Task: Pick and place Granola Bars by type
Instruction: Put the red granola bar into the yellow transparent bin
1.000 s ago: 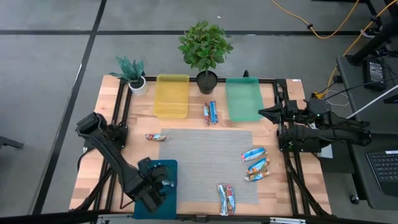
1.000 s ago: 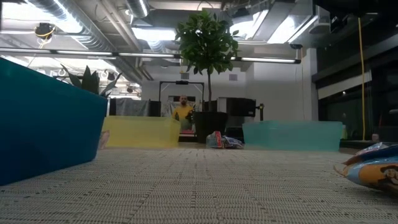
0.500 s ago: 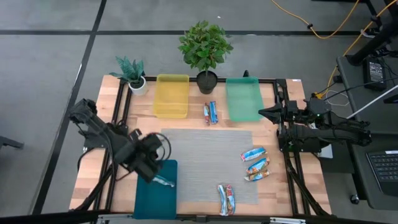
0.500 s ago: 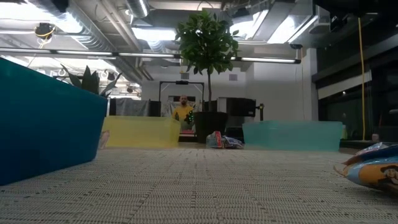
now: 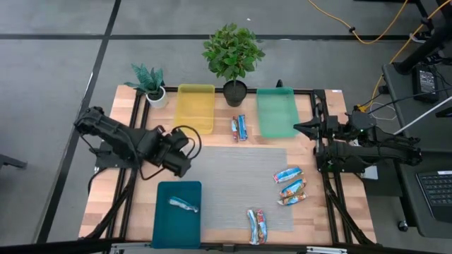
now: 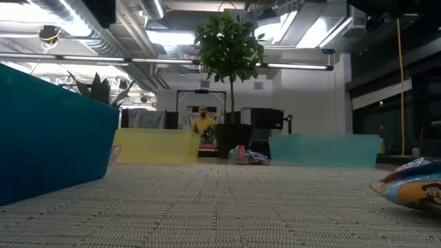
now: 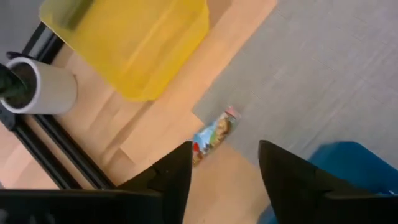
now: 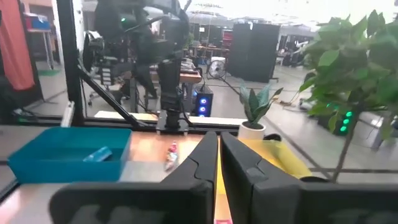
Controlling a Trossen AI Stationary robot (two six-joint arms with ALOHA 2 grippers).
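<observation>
Several Granola Bars in shiny blue wrappers lie about. One bar (image 5: 182,204) lies flat in the teal tray (image 5: 164,226). A pair (image 5: 240,127) lies between the yellow and green trays, three (image 5: 289,183) on the mat's right, a pair (image 5: 258,226) at its near edge. My left gripper (image 7: 225,149) hangs open above the mat's far left corner, with nothing between its fingers. Below it a single bar (image 7: 214,134) lies on the wood at the mat's edge. My right gripper (image 8: 217,146) is shut and parked at the table's right edge (image 5: 302,128).
A yellow tray (image 5: 195,107) and a green tray (image 5: 275,111) stand at the far edge with a tall potted plant (image 5: 233,56) between them. A small plant in a white pot (image 5: 152,88) stands at the far left. A grey mat (image 5: 236,187) covers the middle.
My left gripper has risen from the teal tray and swung toward the table's far edge, stopping above the mat's far left corner. A bar now shows lying in the teal tray where the gripper was.
</observation>
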